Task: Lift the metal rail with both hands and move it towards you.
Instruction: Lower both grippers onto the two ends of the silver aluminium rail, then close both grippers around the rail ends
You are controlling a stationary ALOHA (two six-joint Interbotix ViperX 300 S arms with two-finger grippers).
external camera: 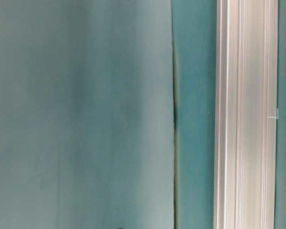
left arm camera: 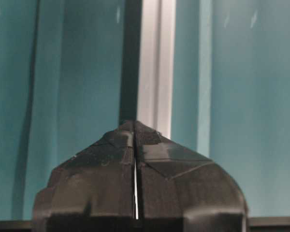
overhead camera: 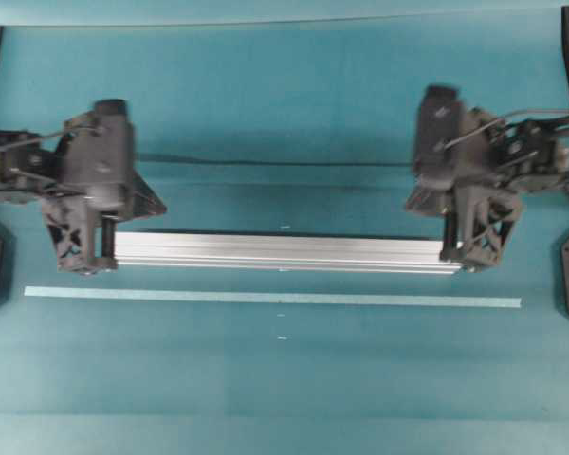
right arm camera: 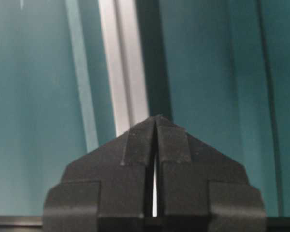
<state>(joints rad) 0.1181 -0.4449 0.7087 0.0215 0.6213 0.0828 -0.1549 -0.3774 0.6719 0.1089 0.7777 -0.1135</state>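
Black jaws fill the bottom of both wrist views, pressed together with only a thin slit between them. The left gripper [left arm camera: 135, 126] has its jaws closed, and the tip is well above the end of the metal rail [left arm camera: 157, 63], which runs straight away from it. The right gripper [right arm camera: 156, 121] looks the same, jaws closed tight, with the rail going off from its tip. The jaws do not pinch the rail.

From above, the left gripper [overhead camera: 100, 248] is at the left end of the metal rail [overhead camera: 284, 252] and the right gripper [overhead camera: 458, 248] is at the right end. Its silver sides are long and straight, with grooves running along it and square ends. It lies across the middle of the teal worktop [overhead camera: 284, 398]. Both grippers have black fingers with a criss-cross pattern.

Near the rail lies a thin, flat, pale tape strip [overhead camera: 270, 298], longer than the rail and not touching it. No writing can be read anywhere.
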